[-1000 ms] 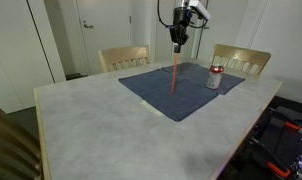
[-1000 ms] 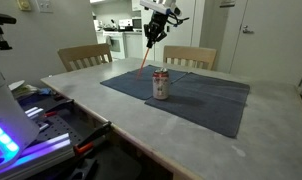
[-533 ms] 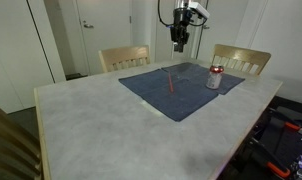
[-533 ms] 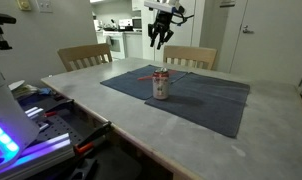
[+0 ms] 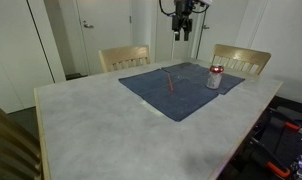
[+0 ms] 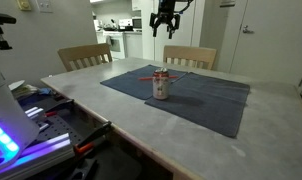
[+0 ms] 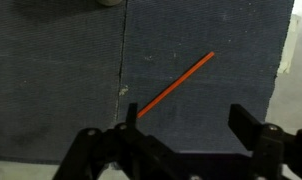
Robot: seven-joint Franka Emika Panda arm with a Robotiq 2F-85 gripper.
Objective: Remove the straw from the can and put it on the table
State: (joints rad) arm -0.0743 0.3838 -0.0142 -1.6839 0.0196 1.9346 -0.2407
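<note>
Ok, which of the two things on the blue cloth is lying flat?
The orange-red straw lies flat on the cloth; the silver can stands upright apart from it.

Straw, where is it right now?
In the wrist view the straw lies flat on the blue cloth; in an exterior view it is apart from the can.

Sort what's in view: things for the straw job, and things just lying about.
Job: straw, can, table, gripper (open, high above).
Just there: blue cloth under the straw and can, three wooden chairs.
</note>
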